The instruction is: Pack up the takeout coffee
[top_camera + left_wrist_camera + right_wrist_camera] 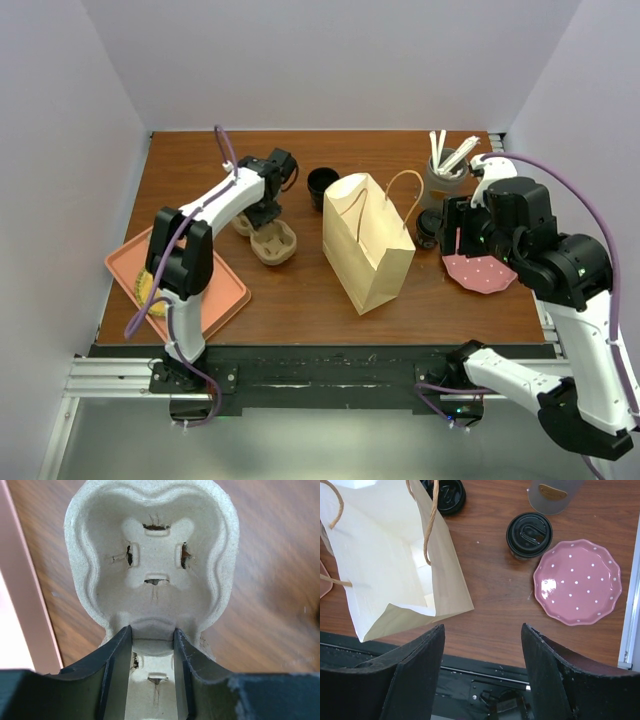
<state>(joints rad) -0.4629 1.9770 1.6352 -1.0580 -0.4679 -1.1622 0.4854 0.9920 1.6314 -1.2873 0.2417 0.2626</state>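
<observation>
Takeout coffee (pixel 529 535) upright on bench (pixel 495 595) beside pink plate (pixel 577 582), right fingers (pixel 420 670) spread and empty, left fingers (pixel 117 665) clamped on middle ridge of pulp cup carrier (pixel 155 540).

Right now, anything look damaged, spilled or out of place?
Only the pulp cup carrier: the slots in its well have ragged, torn edges. No spill shows; the lidded coffee cup stands upright beside the pink plate, and the paper bag stands open.

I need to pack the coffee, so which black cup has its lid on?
The takeout coffee beside the pink plate, right of the paper bag; it wears a sip lid, while the cup behind the bag stands open.
</observation>
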